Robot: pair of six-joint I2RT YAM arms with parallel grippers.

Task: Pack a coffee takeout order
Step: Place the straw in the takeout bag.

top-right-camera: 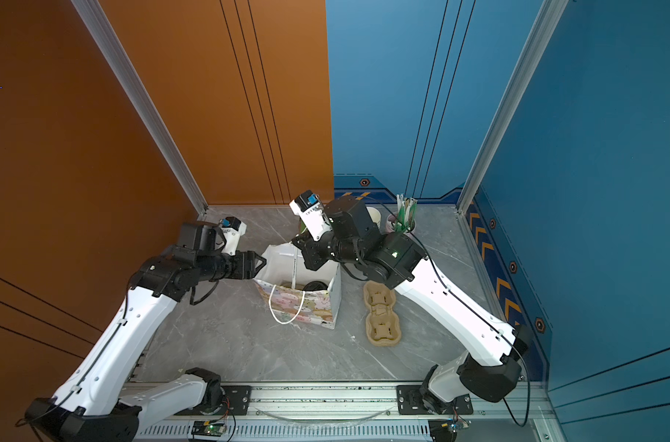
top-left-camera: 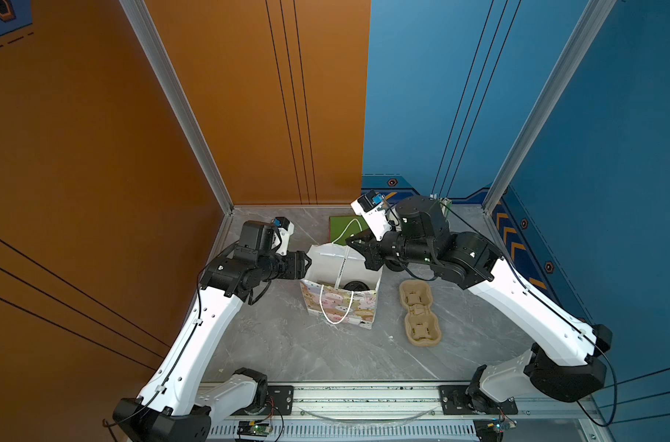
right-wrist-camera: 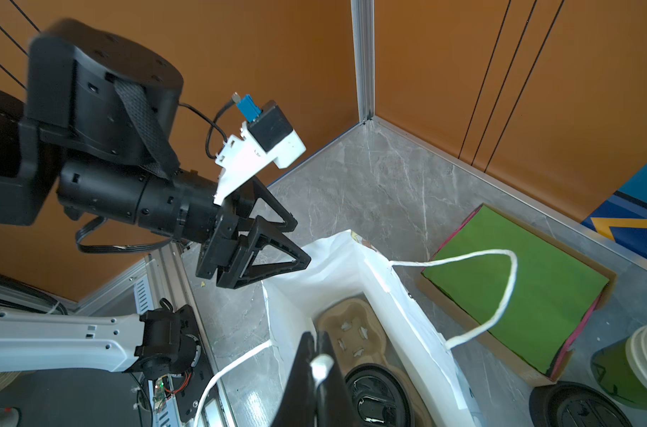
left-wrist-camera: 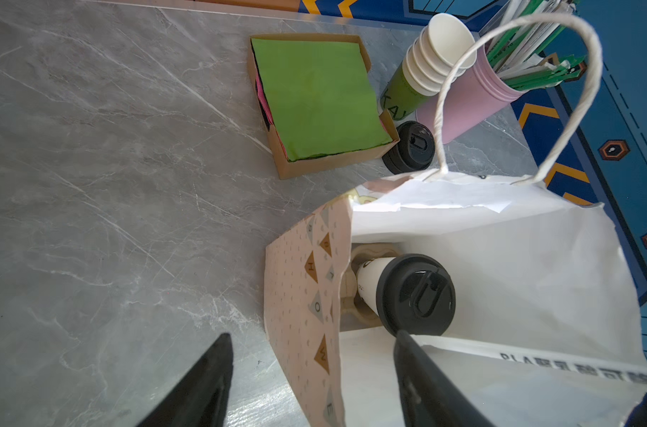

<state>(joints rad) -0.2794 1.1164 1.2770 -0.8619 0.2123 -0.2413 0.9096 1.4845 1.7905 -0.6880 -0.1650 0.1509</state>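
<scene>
Looking through the left wrist camera, I see the left gripper (left-wrist-camera: 311, 334) spread wide, one finger outside the paper bag (left-wrist-camera: 303, 288) and one over its mouth, straddling the side wall; I cannot tell whether it touches. My left arm lies low and level, while the right arm reaches in from the right side, wrist bent downward. The right gripper (right-wrist-camera: 316, 349) is pinched tight on a white paper-wrapped straw (right-wrist-camera: 324, 364). Inside the bag, a pulp carrier (right-wrist-camera: 348, 325) seats the white cup (left-wrist-camera: 368, 281), with the black lid (left-wrist-camera: 416, 294) on it. The green napkin (left-wrist-camera: 314, 96) lies in its cardboard box (left-wrist-camera: 333, 164) behind the bag. Both top views show a second carrier (top-left-camera: 419, 313) on the tabletop (top-left-camera: 287, 344) beside the bag, which neither wrist view catches.
</scene>
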